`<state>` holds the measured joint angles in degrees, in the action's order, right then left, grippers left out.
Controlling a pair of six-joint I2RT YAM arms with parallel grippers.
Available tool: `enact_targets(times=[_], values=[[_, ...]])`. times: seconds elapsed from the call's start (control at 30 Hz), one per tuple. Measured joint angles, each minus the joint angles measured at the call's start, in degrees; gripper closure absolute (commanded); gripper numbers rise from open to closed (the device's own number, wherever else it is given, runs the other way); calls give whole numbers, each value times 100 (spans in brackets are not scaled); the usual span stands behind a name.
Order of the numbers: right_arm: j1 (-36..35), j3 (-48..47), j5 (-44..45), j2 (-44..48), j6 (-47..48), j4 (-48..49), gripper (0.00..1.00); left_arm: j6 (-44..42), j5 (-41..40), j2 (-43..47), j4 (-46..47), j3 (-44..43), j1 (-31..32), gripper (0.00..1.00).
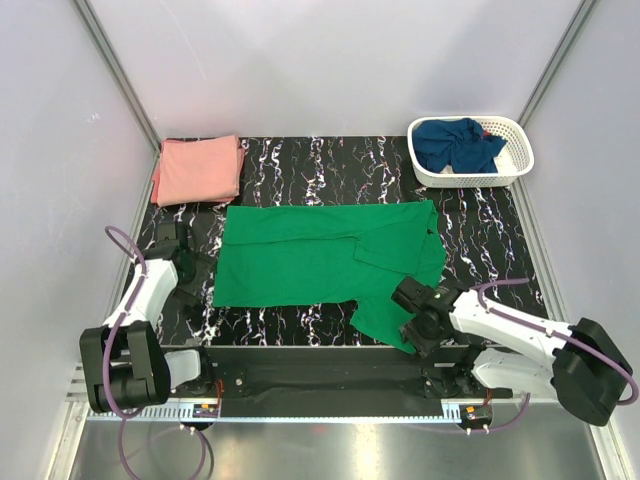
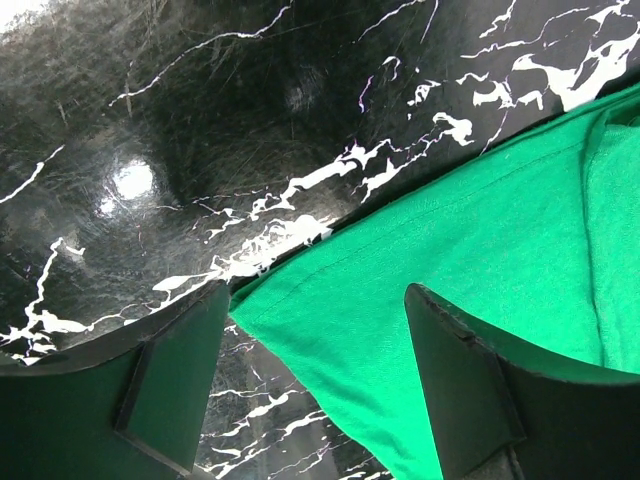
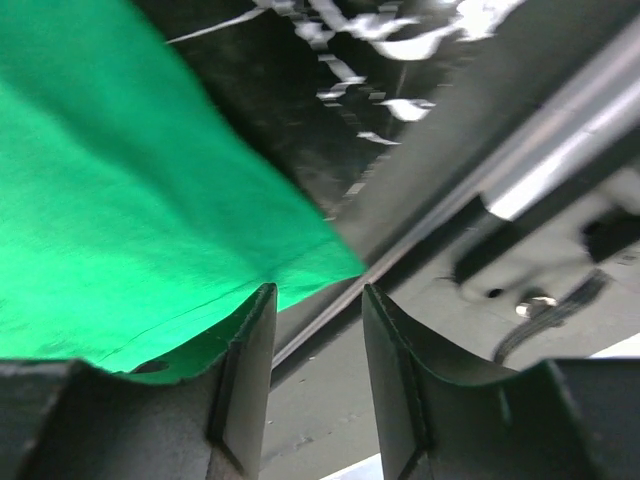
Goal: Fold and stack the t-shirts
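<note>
The green shirt (image 1: 300, 262) lies spread mid-table, its 8 o'clock corner straddled by the left gripper (image 2: 312, 335) with jaws wide apart, while the right gripper (image 3: 318, 300), jaws narrowly apart and pinching nothing visible, meets its 5 o'clock corner, likely so both can lift the near edge to fold.

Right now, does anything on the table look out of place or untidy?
Yes. The green t-shirt lies unevenly: one flap sticks out at its near right corner, reaching the table's near edge. The navy t-shirt sits crumpled in the white basket, while the pink t-shirt is neatly folded.
</note>
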<state>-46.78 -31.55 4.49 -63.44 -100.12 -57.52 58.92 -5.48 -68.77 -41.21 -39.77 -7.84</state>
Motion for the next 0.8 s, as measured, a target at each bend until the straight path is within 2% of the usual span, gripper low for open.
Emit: enact_targets(times=[0.37,0.8], values=[[-278,61,247,164,-782,-328,51,-17,-37,-24,-114,-83,0,26],[-284,22,610,-227,-933,-201,52,-26,-28,-197,-131,-179,0,27]])
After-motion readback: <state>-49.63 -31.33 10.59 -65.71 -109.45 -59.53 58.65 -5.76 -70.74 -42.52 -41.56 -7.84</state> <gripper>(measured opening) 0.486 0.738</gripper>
